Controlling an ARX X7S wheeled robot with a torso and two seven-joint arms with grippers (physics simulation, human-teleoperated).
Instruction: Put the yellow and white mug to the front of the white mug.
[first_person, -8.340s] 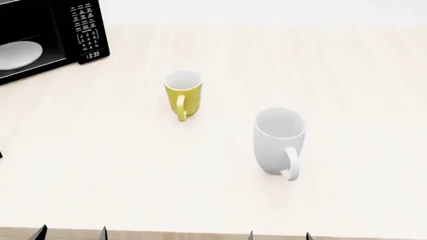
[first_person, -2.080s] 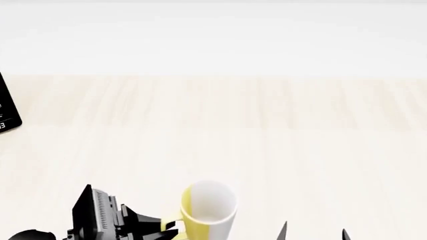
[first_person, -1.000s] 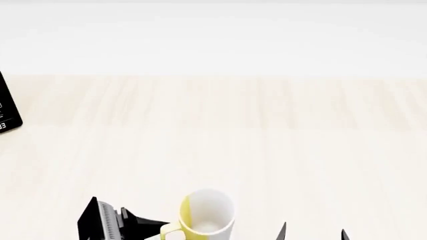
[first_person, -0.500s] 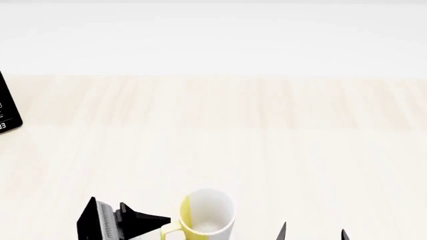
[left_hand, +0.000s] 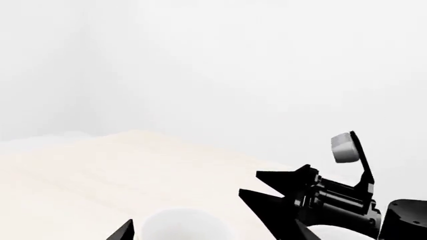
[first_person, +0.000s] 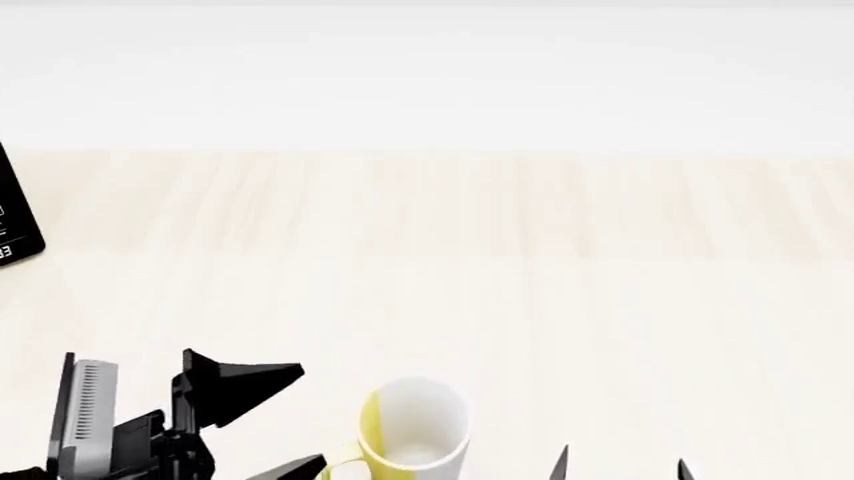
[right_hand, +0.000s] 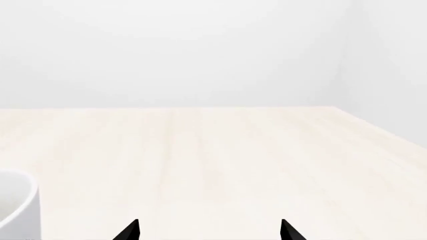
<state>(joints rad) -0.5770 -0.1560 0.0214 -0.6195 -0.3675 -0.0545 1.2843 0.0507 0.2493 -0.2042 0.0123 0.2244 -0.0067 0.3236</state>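
While upright, yellow and white mug (first_person: 412, 427), handle toward left gripper (first_person: 274, 420)

The yellow and white mug (first_person: 411, 428) stands upright on the light wooden table (first_person: 534, 280), its handle leftward.

head: high, down on table (first_person: 534, 250) | wrists: low, level, possibly sharing it
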